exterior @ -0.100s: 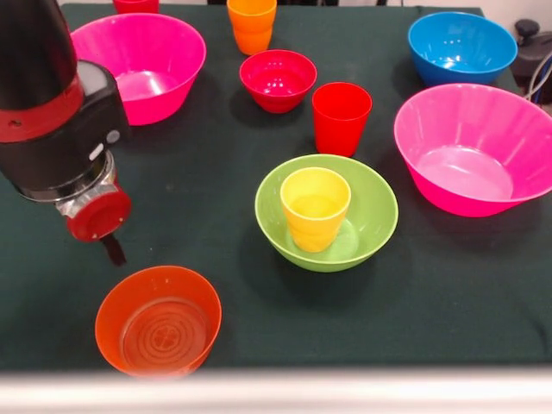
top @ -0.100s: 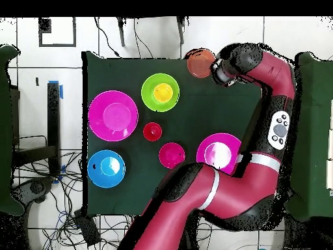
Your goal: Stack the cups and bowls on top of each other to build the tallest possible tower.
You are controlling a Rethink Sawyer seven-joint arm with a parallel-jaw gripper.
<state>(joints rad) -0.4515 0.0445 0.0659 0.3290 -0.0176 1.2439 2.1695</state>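
A cup [exterior @ -0.100s: 315, 208] stands inside the middle bowl [exterior @ -0.100s: 373, 226]; another cup [exterior @ -0.100s: 341, 117] stands just behind that bowl.

Robotics lab or test cell, not a home. One table [top @ -0.100s: 195, 117] draped in dark green cloth stands between two others on a white tiled floor [top @ -0.100s: 149, 39]. A red and black robot arm [top @ -0.100s: 273, 97] rises at the table's near side in the overhead view. Loose cables [top @ -0.100s: 65, 208] tangle on the floor at the left, beside dark equipment. Black tape outlines a rectangle [top @ -0.100s: 62, 32] on the tiles far left. Glossy plastic bowls [exterior @ -0.100s: 473, 147] and cups [exterior @ -0.100s: 341, 116] are spread out as test props rather than tableware.
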